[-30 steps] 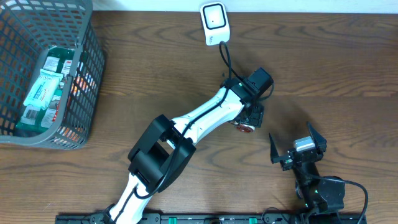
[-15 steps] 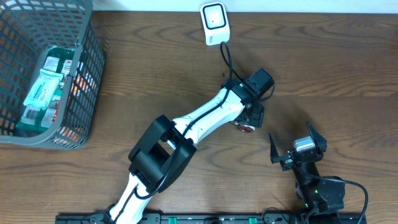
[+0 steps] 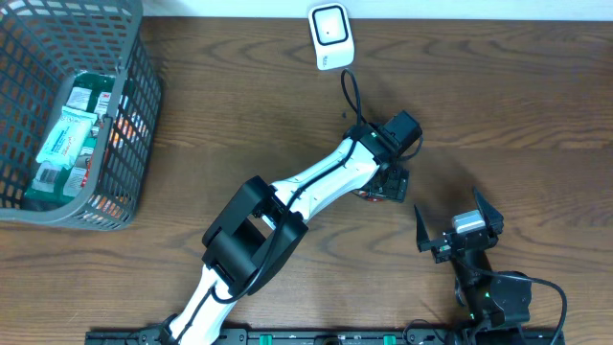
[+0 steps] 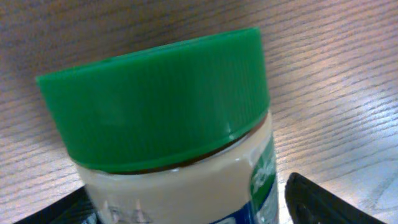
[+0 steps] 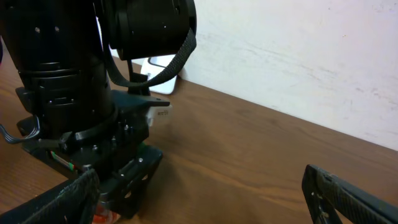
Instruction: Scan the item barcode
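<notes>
The item is a jar (image 4: 186,180) with a green ribbed lid (image 4: 155,99) and a cream, green and blue label. It fills the left wrist view, and no barcode shows on it. My left gripper (image 4: 199,211) stands open around the jar, with a gap between the jar and the right finger (image 4: 323,199). From overhead, the left gripper (image 3: 388,182) covers the jar, and only a red sliver (image 3: 367,195) peeks out. The white scanner (image 3: 329,36) stands at the table's far edge. My right gripper (image 3: 458,235) waits open and empty near the front.
A grey plastic basket (image 3: 134,125) holding several packaged goods sits at the far left. The left arm's black cable (image 3: 349,91) loops near the scanner. In the right wrist view, the left arm's wrist (image 5: 68,106) looms close on the left, with the scanner (image 5: 160,65) behind it.
The left jaws have spread wider around the jar. The left gripper has shifted slightly and now covers more of the jar's red end. The right arm is still.
</notes>
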Robot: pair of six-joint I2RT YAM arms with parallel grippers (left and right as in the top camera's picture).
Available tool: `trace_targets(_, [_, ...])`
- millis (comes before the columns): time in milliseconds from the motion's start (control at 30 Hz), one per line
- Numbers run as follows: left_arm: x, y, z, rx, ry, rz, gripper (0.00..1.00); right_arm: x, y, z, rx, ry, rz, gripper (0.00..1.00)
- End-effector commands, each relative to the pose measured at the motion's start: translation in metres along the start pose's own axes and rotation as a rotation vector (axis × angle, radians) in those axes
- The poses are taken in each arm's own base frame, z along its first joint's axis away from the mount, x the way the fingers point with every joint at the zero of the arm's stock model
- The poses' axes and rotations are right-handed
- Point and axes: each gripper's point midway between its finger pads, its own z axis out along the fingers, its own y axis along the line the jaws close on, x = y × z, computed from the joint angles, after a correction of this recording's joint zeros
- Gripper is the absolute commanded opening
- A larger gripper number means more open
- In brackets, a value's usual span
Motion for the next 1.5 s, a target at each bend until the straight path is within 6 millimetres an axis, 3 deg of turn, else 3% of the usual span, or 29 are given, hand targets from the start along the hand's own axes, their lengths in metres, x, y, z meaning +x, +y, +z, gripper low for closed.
trace_targets(0, [0.004,0.005,0.007,-0.023,0.012,-0.004,0.80,0.000,0.003,0.000,-0.010,-0.001,0.012,0.99])
trace_targets(267, [-0.008,0.020,0.004,-0.111,-0.055,-0.003,0.78,0.000,0.003,0.000,-0.009,-0.001,0.012,0.99])
trace_targets(633, [-0.017,0.017,0.000,-0.107,-0.096,-0.001,0.72,0.000,0.003,0.000,-0.010,-0.001,0.012,0.99])
trace_targets(733, [-0.021,0.023,-0.010,-0.141,-0.127,-0.002,0.65,0.000,0.003,0.000,-0.010,-0.001,0.012,0.99])
trace_targets(900, [-0.022,0.041,-0.033,-0.247,-0.166,-0.003,0.64,0.000,0.003,0.000,-0.010,-0.001,0.012,0.99])
trace_targets(1133, [-0.002,0.082,-0.072,-0.478,-0.147,-0.062,0.62,0.000,0.003,0.000,-0.010,-0.001,0.012,0.99])
trace_targets(1233, [-0.005,0.100,-0.087,-0.602,-0.195,-0.084,0.62,0.000,0.003,0.000,-0.010,-0.001,0.012,0.99])
trace_targets(1433, [-0.005,0.103,-0.089,-0.613,-0.206,-0.108,0.62,0.000,0.003,0.000,-0.010,-0.001,0.012,0.99])
trace_targets(1467, [-0.005,0.103,-0.091,-0.621,-0.220,-0.116,0.58,0.000,0.003,0.000,-0.010,-0.001,0.012,0.99])
